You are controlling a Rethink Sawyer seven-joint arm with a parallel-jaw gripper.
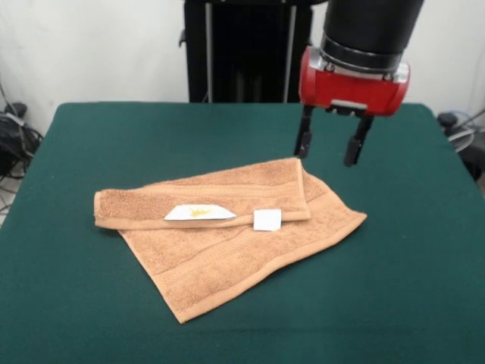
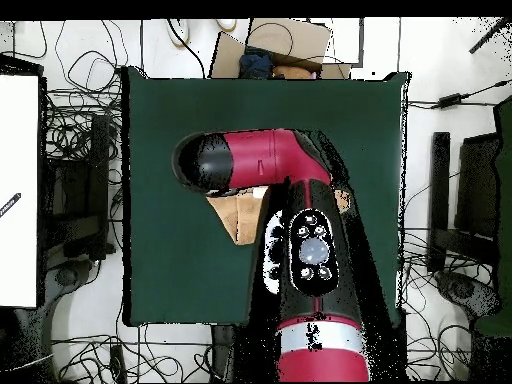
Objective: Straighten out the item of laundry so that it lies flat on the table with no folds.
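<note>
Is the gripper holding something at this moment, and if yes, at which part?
Nothing is held. The gripper is open and hangs empty above the near right edge of the folded orange-tan terry towel.

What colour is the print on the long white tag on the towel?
Yellow-gold, on the long white tag along the towel's folded edge; the front view shows it best.

bare dark green felt table lies open all round the folded orange-tan terry towel; nothing else stands on it.
</note>
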